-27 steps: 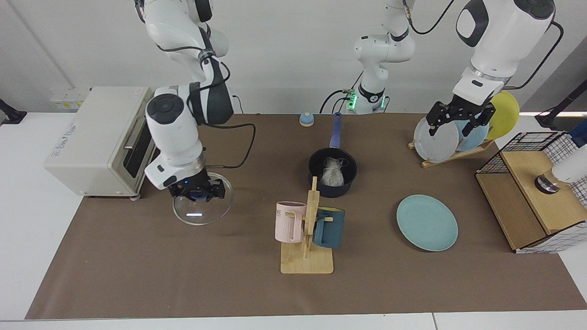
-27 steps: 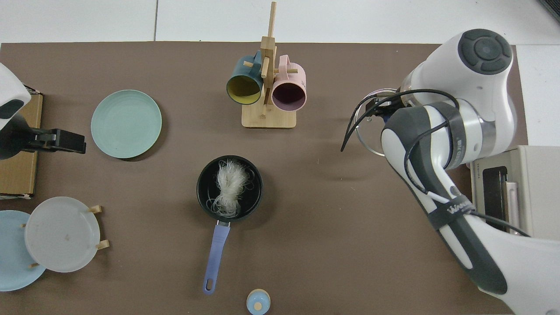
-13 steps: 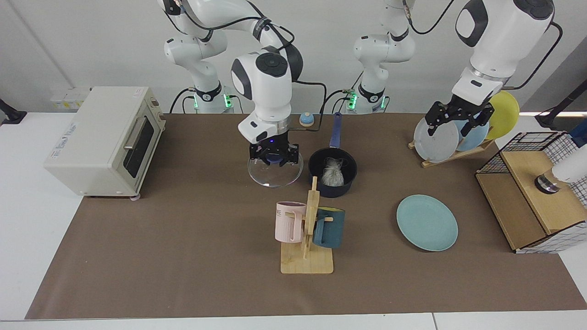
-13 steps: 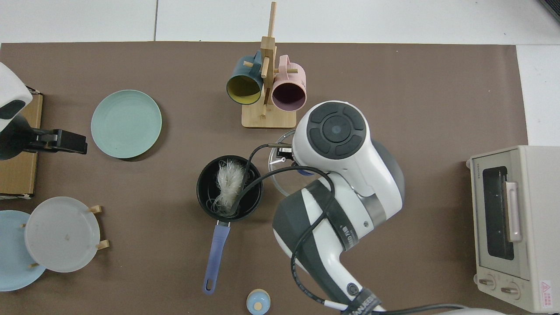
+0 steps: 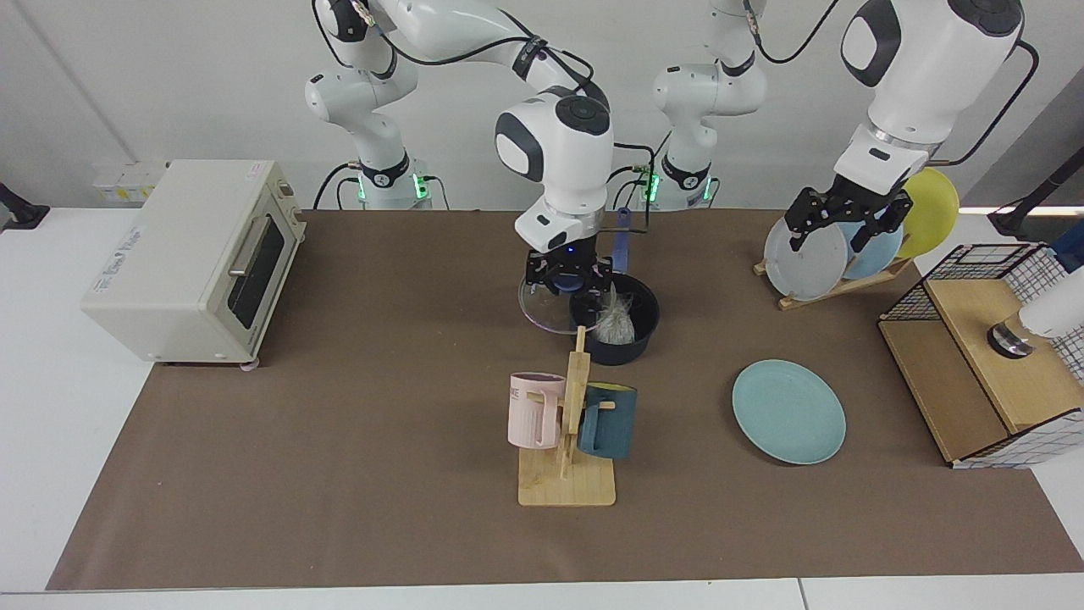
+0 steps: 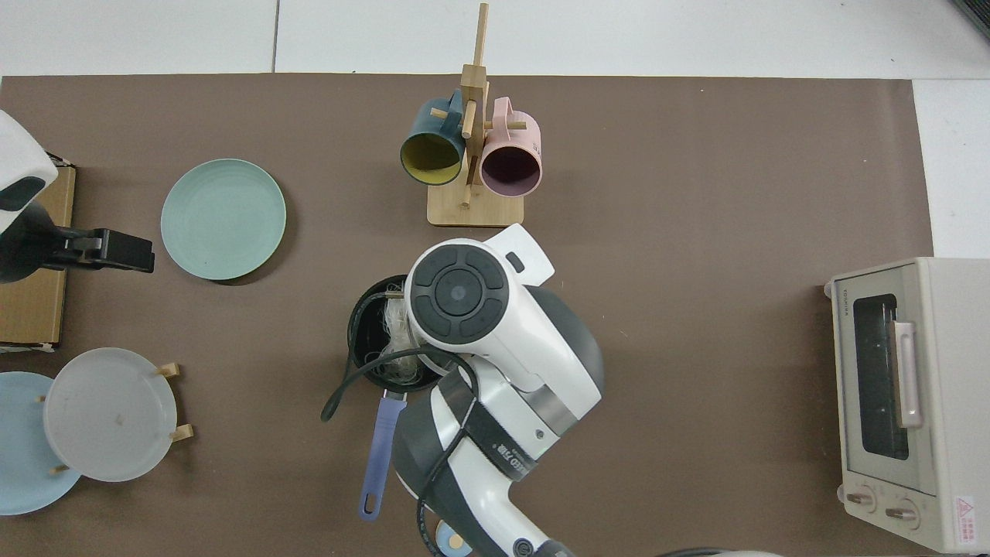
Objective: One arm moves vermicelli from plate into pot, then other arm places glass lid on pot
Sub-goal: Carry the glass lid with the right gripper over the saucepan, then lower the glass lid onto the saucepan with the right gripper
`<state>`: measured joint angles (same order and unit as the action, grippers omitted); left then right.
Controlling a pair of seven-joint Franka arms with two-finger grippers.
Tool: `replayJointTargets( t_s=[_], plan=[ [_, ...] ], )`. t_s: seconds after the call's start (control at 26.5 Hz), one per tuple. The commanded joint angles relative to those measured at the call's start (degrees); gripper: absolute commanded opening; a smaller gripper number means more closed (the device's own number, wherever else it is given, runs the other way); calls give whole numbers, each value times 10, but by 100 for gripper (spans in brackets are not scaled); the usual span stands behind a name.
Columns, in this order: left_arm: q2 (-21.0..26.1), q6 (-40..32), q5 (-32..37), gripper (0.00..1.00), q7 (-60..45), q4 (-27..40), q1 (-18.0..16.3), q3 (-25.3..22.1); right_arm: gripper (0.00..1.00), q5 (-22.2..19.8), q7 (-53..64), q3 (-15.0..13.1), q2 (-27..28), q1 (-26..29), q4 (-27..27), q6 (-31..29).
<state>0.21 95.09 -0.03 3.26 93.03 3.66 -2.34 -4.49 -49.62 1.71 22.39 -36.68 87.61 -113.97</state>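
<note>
Facing view: we saw the right hand (image 5: 567, 277) clenched on the blue knob of the round clear glass lid (image 5: 546, 307), holding it tilted and partly over the near rim of the small dark saucepan (image 5: 637, 341). The white tangle of vermicelli (image 5: 616, 325) lay inside that saucepan. The round teal plate (image 5: 788, 412) sat bare on the brown surface (image 5: 339, 474), well apart from the pot. The left hand (image 5: 840, 227) waited by the pale grey plate (image 5: 804, 258) in the wooden rack, fingers spread, gripping nothing.

Top view: we saw the right arm's wrist covering most of the saucepan (image 6: 360, 325); vermicelli strands (image 6: 390, 317) and the long blue handle (image 6: 380, 456) showed, the lid was hidden. The teal plate (image 6: 223, 219) lay near the left hand (image 6: 116, 251).
</note>
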Motion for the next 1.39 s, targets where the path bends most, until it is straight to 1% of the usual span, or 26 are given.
replayJointTargets(
  t_s=[0.0, 0.15, 0.26, 0.53, 0.68, 0.87, 0.98, 1.09, 1.36],
  plan=[
    [-14, 0, -9, 100, -6, 16, 1, -1, 0, -13, -32, -4, 38, -17, -39, -23],
    [-14, 0, -9, 100, -6, 15, 1, -1, 0, -18, -51, -5, 54, -36, -39, -42],
    [-14, 0, -9, 100, -6, 16, 0, -2, 0, -27, -59, -3, 57, -39, -37, -56],
    [-14, 0, -9, 100, -6, 16, 1, -1, 0, -29, -65, -4, 72, -50, -39, -58],
    [-14, 0, -9, 100, -6, 16, 0, -1, 0, -27, -64, -3, 80, -50, -39, -75],
    [-14, 0, -9, 100, -6, 16, 0, -1, 0, -29, -72, -4, 103, -62, -56, -77],
    [-14, 0, -9, 100, -6, 16, 1, -1, 0, -31, -85, -5, 110, -66, -57, -77],
    [-14, 0, -9, 100, -6, 16, 0, -1, 0, -34, -86, -5, 110, -77, -58, -77],
    [-14, 0, -9, 100, -6, 16, 1, -1, 0, -41, -95, -4, 109, -80, -56, -75]
  ],
)
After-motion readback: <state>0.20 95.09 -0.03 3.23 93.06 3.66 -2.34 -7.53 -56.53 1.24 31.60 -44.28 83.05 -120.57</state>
